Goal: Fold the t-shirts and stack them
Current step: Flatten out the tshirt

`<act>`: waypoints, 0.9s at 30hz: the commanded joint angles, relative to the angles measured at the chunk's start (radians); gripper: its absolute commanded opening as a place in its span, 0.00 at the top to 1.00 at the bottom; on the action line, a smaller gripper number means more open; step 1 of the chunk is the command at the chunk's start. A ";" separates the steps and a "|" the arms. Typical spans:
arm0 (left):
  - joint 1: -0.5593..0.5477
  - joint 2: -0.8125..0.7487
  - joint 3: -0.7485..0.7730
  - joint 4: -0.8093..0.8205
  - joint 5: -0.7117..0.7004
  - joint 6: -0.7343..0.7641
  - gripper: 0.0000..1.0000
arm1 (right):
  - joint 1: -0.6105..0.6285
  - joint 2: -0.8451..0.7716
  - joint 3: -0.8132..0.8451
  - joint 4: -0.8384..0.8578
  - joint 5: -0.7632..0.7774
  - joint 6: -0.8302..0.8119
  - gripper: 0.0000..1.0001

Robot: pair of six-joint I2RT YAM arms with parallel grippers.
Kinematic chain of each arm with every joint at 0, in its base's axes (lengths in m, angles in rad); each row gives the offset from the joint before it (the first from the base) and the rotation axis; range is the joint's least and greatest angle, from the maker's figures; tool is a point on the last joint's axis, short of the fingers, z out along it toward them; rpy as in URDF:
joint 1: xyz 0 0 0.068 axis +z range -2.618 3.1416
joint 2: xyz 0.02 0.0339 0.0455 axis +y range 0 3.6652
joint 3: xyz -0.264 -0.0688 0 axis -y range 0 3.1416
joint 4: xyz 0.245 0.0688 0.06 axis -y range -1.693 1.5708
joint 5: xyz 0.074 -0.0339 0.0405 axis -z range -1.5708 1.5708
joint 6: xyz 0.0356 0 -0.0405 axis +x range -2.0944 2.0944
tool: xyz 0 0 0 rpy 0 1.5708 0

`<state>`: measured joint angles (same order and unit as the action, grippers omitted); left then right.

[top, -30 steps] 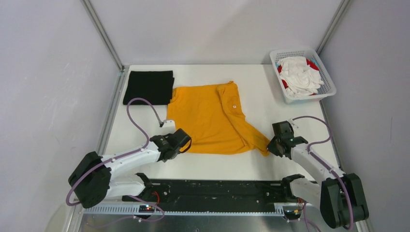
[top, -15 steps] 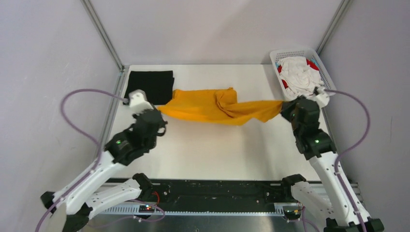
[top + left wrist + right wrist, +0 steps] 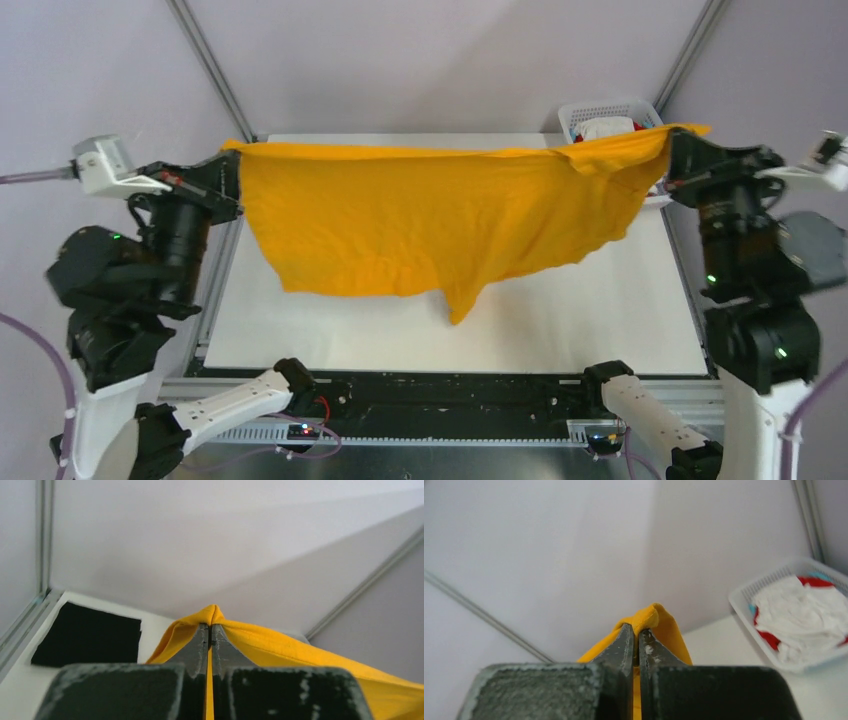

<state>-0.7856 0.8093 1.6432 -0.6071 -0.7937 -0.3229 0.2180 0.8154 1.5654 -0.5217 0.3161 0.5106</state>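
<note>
The orange shirt (image 3: 420, 220) hangs in the air over the table (image 3: 600, 330), stretched wide between the two arms; its top edge runs nearly level from side to side, and its lower edge hangs uneven, one point dropping lowest near the middle, though whether that point touches the table cannot be told. The left gripper (image 3: 235, 155) is clenched on the shirt's upper left corner; in the left wrist view its fingers (image 3: 196, 647) press together with a fold of orange cloth peaking just past the tips. The right gripper (image 3: 672, 148) is clamped on the upper right corner in the same way; the right wrist view shows its fingers (image 3: 621, 645) closed on a small bunch of orange cloth. The black shirt (image 3: 87, 635) lies folded flat at the far left corner of the table; it shows only in the left wrist view. The basket (image 3: 764, 580) sits at the far right corner, half hidden behind the raised shirt from above; it holds crumpled cloth — a white shirt (image 3: 809, 615) on top, red cloth (image 3: 770, 639) showing beneath it at the edges, and a sliver of blue-green against the rim.
</note>
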 commanded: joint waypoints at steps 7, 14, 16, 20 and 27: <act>0.008 -0.077 0.170 0.018 0.387 0.154 1.00 | -0.010 0.026 0.448 -0.188 -0.170 -0.104 1.00; 0.008 -0.124 0.181 0.016 0.461 0.133 1.00 | -0.010 0.031 0.585 -0.254 -0.278 -0.096 1.00; 0.007 -0.137 0.173 0.017 0.464 0.123 1.00 | -0.011 0.019 0.586 -0.252 -0.279 -0.092 1.00; 0.007 -0.159 0.152 0.017 0.462 0.115 1.00 | -0.012 -0.011 0.573 -0.258 -0.336 -0.078 1.00; 0.008 -0.175 0.046 0.024 0.403 0.112 1.00 | -0.022 -0.063 0.440 -0.228 -0.342 -0.060 1.00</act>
<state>-0.7849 0.6312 1.7481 -0.6071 -0.3389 -0.2180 0.2039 0.7811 2.0678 -0.7929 -0.0410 0.4435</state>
